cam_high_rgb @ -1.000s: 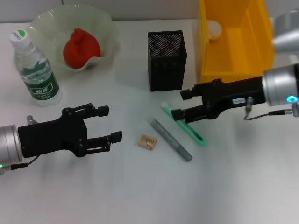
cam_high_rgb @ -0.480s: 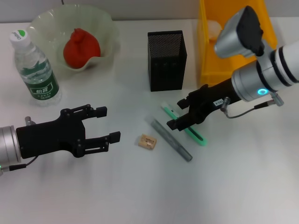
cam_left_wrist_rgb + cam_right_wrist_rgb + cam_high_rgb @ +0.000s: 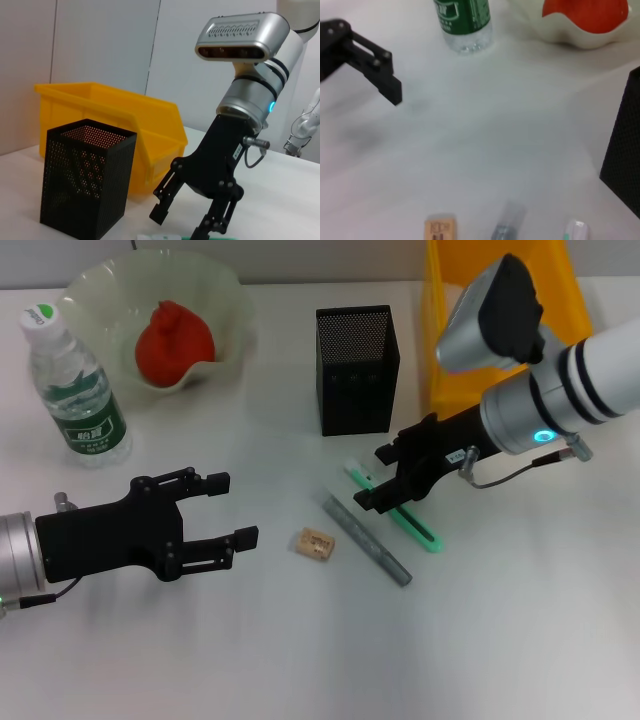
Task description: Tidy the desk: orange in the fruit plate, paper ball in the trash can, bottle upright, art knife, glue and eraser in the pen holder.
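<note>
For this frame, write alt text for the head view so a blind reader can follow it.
The right gripper, open, reaches down over a green art knife lying on a white desk beside a grey glue stick and a small eraser. The left gripper hovers open nearby. Behind stand a black mesh pen holder, an upright bottle, and an orange in its plate.

The bottle (image 3: 75, 390) wears a green label (image 3: 90, 428) with white print on it, probably Chinese characters, but too small to read. The right wrist view shows the same label (image 3: 462, 12) with part of one large white character, cut off at the picture's edge. A small white sticker (image 3: 456, 454) on the right arm carries dark marks that cannot be made out. The eraser (image 3: 316, 542) shows a faint printed pattern; no letters can be read.
</note>
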You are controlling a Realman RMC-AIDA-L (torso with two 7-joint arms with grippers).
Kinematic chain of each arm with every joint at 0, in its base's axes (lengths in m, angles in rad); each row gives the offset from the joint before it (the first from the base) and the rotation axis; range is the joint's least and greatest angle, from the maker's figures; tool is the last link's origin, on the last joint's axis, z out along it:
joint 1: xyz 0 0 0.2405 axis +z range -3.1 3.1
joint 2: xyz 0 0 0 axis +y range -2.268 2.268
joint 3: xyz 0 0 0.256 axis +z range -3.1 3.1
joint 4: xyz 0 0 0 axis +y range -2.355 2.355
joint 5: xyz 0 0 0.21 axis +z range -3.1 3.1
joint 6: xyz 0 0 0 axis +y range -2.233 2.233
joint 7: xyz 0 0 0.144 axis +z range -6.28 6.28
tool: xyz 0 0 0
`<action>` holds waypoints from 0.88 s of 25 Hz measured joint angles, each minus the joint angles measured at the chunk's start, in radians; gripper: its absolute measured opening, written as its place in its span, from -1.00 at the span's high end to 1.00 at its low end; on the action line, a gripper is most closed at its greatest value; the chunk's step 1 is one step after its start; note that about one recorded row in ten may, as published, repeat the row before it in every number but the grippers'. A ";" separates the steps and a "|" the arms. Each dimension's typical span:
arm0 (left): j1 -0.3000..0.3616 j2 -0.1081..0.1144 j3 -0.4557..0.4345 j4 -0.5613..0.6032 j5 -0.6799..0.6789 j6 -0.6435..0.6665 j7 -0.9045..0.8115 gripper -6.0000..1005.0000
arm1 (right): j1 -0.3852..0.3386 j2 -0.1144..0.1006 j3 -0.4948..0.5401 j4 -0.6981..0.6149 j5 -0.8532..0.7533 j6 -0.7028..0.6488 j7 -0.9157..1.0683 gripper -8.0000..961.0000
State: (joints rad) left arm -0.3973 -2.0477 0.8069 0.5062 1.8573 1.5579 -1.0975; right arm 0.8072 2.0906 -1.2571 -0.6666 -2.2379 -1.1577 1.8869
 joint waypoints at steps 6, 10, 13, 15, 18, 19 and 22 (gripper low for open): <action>0.000 0.000 -0.001 -0.001 0.002 -0.001 -0.002 -0.60 | -0.022 0.001 -0.096 -0.011 0.060 0.071 -0.010 -0.55; 0.001 0.000 -0.001 -0.002 0.002 0.000 -0.002 -0.60 | -0.048 0.001 -0.162 -0.043 0.077 0.112 -0.011 -0.30; 0.002 0.002 -0.005 -0.002 0.002 0.003 -0.004 -0.60 | -0.056 0.001 -0.181 -0.054 0.078 0.124 -0.008 -0.19; 0.002 0.003 -0.005 -0.002 0.002 0.003 -0.004 -0.60 | -0.057 0.001 -0.181 -0.055 0.078 0.125 -0.009 -0.14; 0.000 0.003 -0.005 -0.002 0.002 0.001 -0.004 -0.60 | -0.057 0.000 -0.182 -0.055 0.078 0.126 -0.010 -0.08; 0.000 0.003 -0.004 -0.002 0.002 0.001 -0.004 -0.60 | -0.057 0.000 -0.182 -0.055 0.078 0.127 -0.010 -0.08; -0.001 0.006 -0.005 -0.002 0.002 0.001 -0.004 -0.60 | -0.060 0.000 -0.182 -0.054 0.078 0.130 -0.010 -0.07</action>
State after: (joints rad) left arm -0.3979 -2.0418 0.8016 0.5046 1.8592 1.5585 -1.1014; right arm 0.7474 2.0908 -1.4391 -0.7208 -2.1597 -1.0278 1.8768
